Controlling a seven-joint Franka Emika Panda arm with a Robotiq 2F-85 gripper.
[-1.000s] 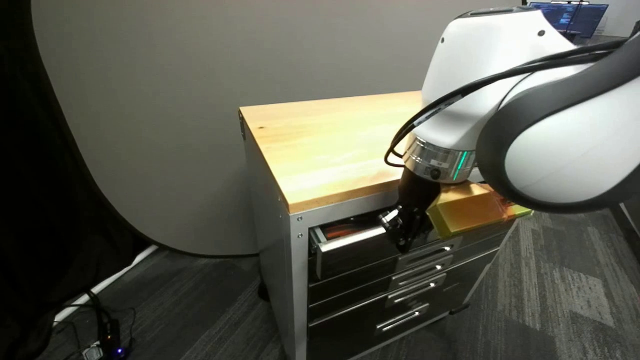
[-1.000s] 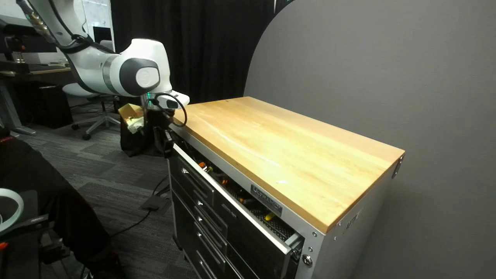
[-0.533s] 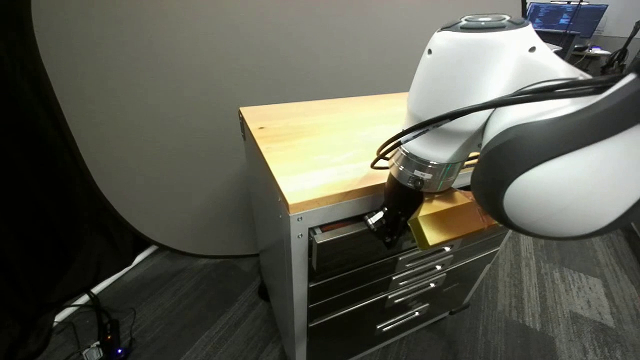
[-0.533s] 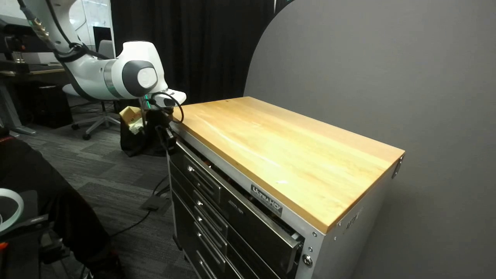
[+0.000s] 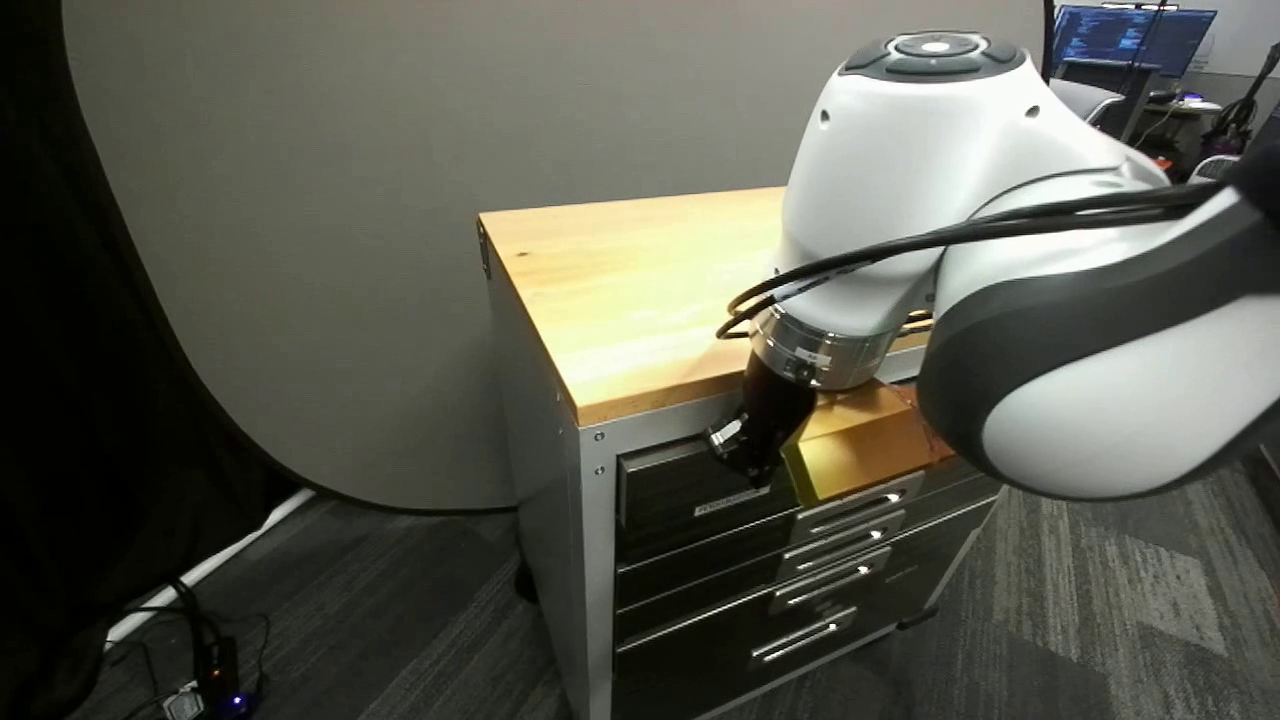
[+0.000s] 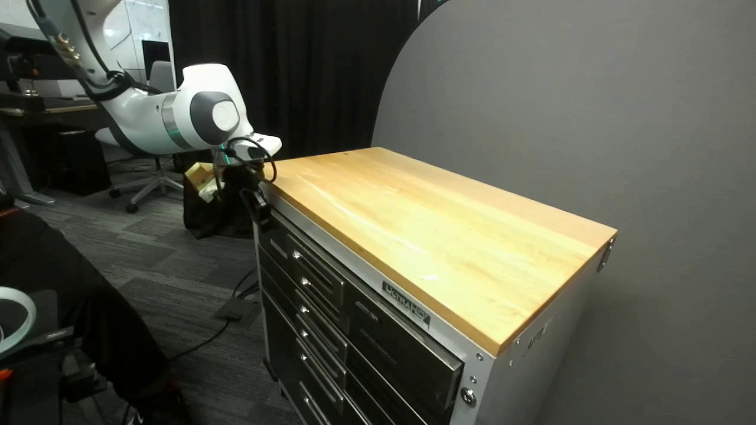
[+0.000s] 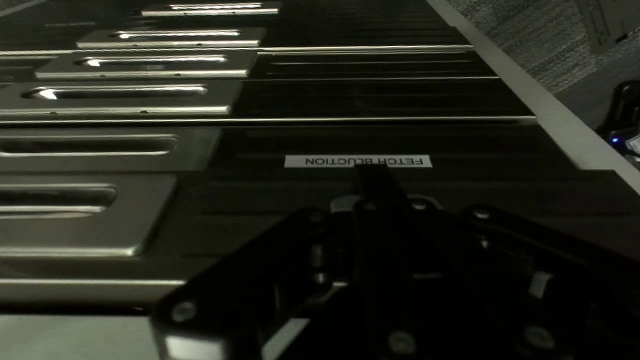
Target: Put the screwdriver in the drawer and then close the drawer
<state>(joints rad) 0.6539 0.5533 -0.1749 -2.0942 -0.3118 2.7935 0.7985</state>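
A robot arm hung at the right of the frame in an exterior view, its black pincer against, or just off, the dark front of the top drawer near the centre; contact was hard to confirm. In an exterior view, the wooden desk spread across the centre, and the drawer beneath its front edge stood flush or almost so, with the pincer at centre left, by the drawer's upper-left end. In the wrist view, the fingers met at the lower middle, closed with nothing seen between them, over the edge of a white label. The screwdriver appeared in none of the views; it presumably lay out of sight in the drawer, making closing the step in hand, likely near its finish. Because the pincer sat toward one end, the job called for slow, straight pressure square to the front, lest the drawer bind askew, the tips kept below the top edge and clear of the handle plate at lower left, until the front seated fully.
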